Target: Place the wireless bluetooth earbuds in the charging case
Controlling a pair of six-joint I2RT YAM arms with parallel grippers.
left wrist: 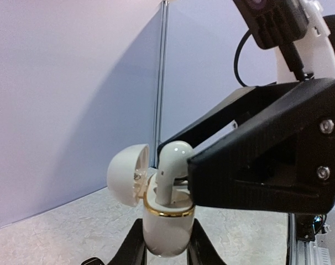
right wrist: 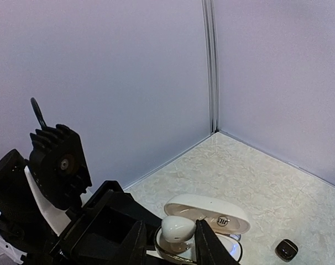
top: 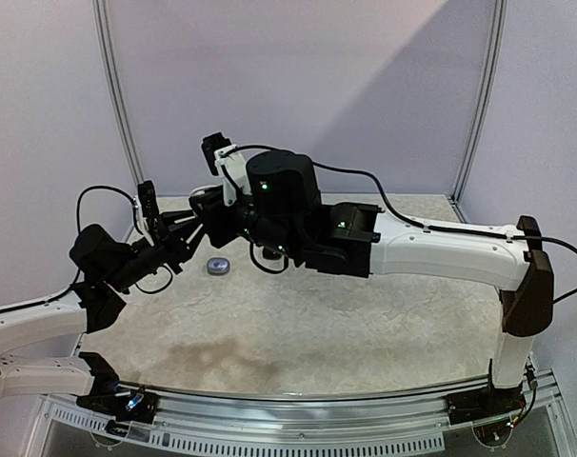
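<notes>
1. Find case (left wrist: pixel 166 232) up off the table (top: pixel 346 324), white with a gold rim, upright.
2. Log left gripper (left wrist: pixel 167 245) clamped on the case, one black finger on each side of its lower body.
3. See lid (left wrist: pixel 127 174) open on its hinge, leaning back from the case mouth; small dark logo visible on it in the right wrist view.
4. Record one white stemmed earbud (left wrist: pixel 170 163) at the case mouth: stem down inside the gold rim, rounded head standing above it.
5. Note right gripper (right wrist: pixel 170 238) opening at that earbud, fingers on either side of the head, directly above the case.
6. Cannot tell whether the stem sits fully in its slot inside the case.
7. Cannot make out the rest of the case's interior in either wrist view.
8. From overhead, see both wrists meeting over the case, with the case itself hidden beneath them.
9. Spot small dark object (right wrist: pixel 287 249) lying on the table, below and right of the case in the right wrist view, well apart from it; too small to identify.
</notes>
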